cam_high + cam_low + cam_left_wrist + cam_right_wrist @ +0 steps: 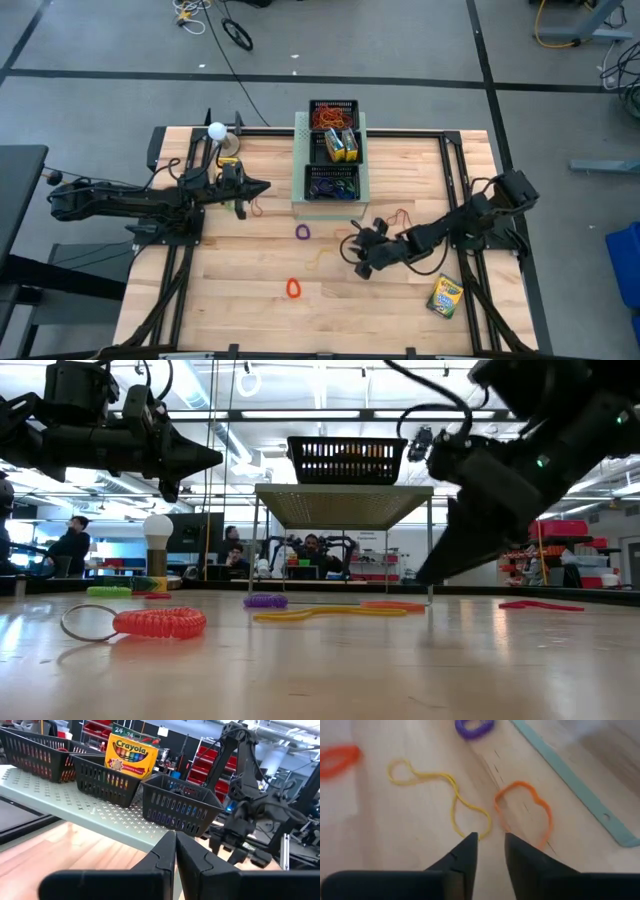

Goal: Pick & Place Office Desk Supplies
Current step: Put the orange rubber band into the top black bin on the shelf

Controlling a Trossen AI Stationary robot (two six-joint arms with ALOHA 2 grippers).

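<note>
Two parted fingers of the right hand [489, 845] above a yellow band [451, 795], orange band [525, 810] beside, wrist view only.

One camera looks straight down from high above the pale green box [329, 205]; another sits low on the table, looking across at it. Each wrist camera looks close past its own fingers, and the left one also sees the box.

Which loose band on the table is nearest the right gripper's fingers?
The yellow band: its end loop lies right at the right gripper's fingertips. The orange band is beside it, slightly farther; the purple and red ones lie well beyond.
</note>
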